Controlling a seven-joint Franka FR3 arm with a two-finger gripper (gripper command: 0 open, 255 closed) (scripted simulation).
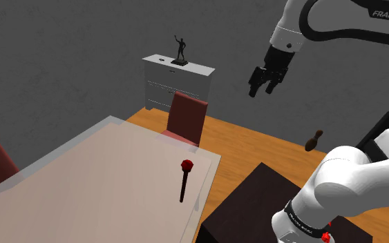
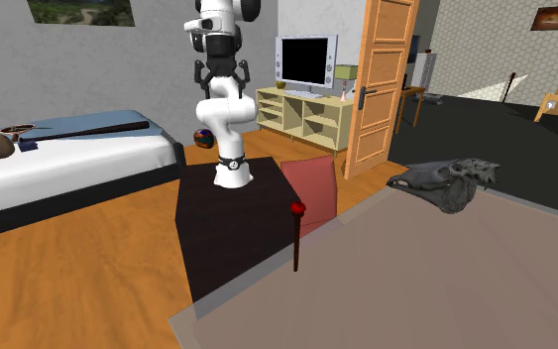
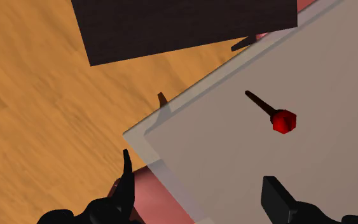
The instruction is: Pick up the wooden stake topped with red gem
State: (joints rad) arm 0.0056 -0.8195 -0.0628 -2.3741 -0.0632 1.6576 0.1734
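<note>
The stake (image 1: 184,181) is a thin dark stick with a red gem on top. It stands upright on the pale grey table (image 1: 103,186) near the edge facing the stand, and it also shows as the stake (image 2: 296,236) and, from above, the stake (image 3: 271,112). My gripper (image 1: 264,85) hangs high above the floor, well above the stake and toward the shoulder view's right. Its fingers (image 3: 278,198) stand apart with nothing between them. The same gripper (image 2: 221,72) sits high on the folded arm in the second exterior view.
A dark red chair (image 1: 187,118) is tucked at the table's far end, with a white dresser (image 1: 177,84) and a statuette (image 1: 180,50) behind it. My dark stand (image 1: 258,207) borders the table. A grey animal skull (image 2: 446,182) lies on the table.
</note>
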